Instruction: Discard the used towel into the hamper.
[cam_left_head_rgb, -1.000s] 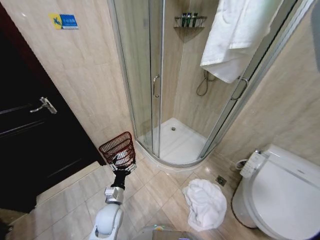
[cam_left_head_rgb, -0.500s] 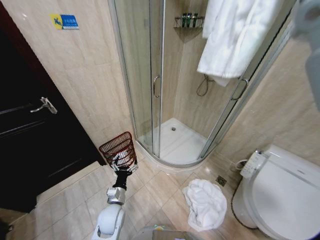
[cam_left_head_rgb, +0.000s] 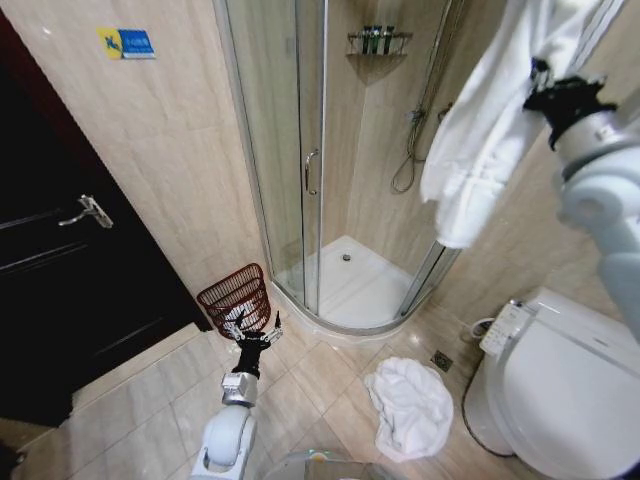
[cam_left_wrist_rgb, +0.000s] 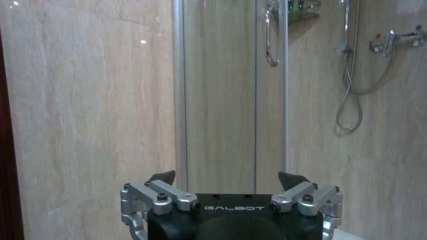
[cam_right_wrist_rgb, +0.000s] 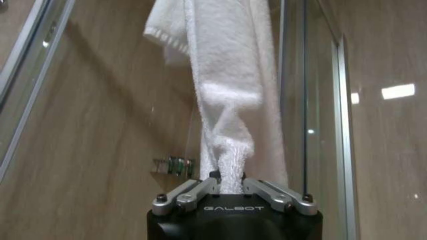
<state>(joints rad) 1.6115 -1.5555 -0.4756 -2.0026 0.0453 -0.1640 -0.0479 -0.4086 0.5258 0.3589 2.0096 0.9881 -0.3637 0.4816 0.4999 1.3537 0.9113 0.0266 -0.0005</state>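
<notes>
1. Currently the right gripper (cam_left_head_rgb: 540, 80) is raised high at far right, beside the glass shower enclosure (cam_left_head_rgb: 290, 170). It grips the white terry towel (cam_left_head_rgb: 480, 150), which still hangs in a long loose drape from above it.
2. Why it's held like that, my read: up high because the towel hangs there, and pulling it down off the shower enclosure.
3. Right jaws: nearly closed, clenched on a bunched fold of the towel. The wrist view shows cloth pinched between the fingertips (cam_right_wrist_rgb: 208, 186) and spilling out beyond them.
4. The left gripper (cam_left_head_rgb: 248, 338) is low at near left, just beside the dark red-brown wire-mesh hamper (cam_left_head_rgb: 235, 296), over the tiled floor (cam_left_head_rgb: 310, 385).
5. Left jaws: spread wide, holding nothing and touching nothing I can see. It faces the beige wall and shower door.
6. The hamper stands on the floor between the dark door (cam_left_head_rgb: 60, 280) and the shower base, well apart from the held towel.
7. A second crumpled white towel (cam_left_head_rgb: 410, 405) lies on the floor near the toilet, untouched.
</notes>
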